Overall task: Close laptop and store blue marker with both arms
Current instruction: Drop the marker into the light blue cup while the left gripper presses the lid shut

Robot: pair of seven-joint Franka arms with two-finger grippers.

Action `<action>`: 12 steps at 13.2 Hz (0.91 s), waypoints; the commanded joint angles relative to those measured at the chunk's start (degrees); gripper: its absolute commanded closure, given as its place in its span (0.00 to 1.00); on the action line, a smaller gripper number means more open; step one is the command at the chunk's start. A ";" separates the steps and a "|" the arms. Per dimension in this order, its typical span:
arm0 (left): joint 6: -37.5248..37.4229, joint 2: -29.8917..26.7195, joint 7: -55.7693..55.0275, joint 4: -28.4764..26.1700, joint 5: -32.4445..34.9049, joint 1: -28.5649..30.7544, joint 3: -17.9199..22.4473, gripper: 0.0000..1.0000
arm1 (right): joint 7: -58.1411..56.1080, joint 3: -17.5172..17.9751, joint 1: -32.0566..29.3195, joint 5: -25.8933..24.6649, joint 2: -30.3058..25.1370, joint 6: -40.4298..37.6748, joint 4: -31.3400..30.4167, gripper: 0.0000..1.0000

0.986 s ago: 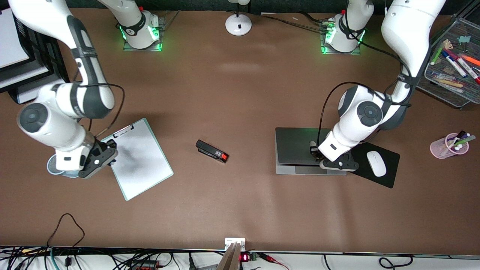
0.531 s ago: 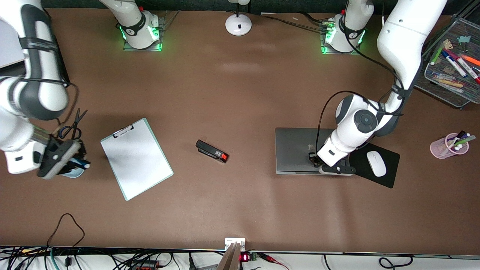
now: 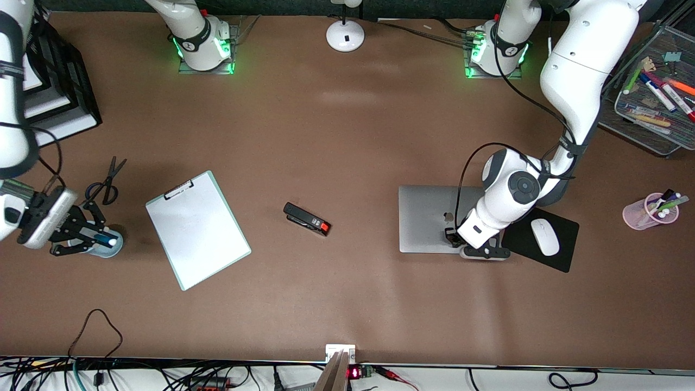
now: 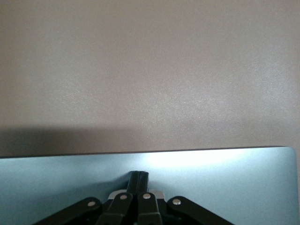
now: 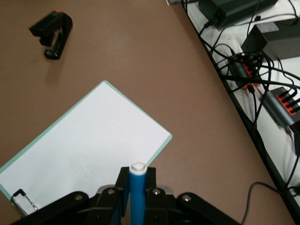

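we see the laptop [image 3: 434, 219] closed flat beside the mouse pad [image 3: 540, 239], our left gripper [image 3: 466, 243] pressing its lid edge with fingers clenched together. our right gripper [image 3: 89, 237] grasps the blue marker [image 5: 138, 194] over a pale blue cup [image 3: 106, 247] near the clipboard [image 3: 198, 229].

Both arms [image 3: 575, 65] are clad in white shells with dark grey joints; black cables are looped alongside, and green-lit bases [image 3: 203, 51] are seen.
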 commanded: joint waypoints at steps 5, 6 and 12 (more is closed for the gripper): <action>-12.34 -5.16 1.90 3.76 1.54 -0.02 0.26 1.00 | -10.96 0.71 -9.92 8.26 7.47 -12.95 8.71 1.00; -16.90 -7.10 2.09 4.81 1.54 0.07 0.00 1.00 | -12.10 0.71 -10.80 8.26 7.83 -13.31 9.16 1.00; -44.42 -13.97 6.13 15.44 1.54 -0.10 -1.76 1.00 | -15.71 0.79 -14.06 15.02 11.69 -14.28 9.34 0.99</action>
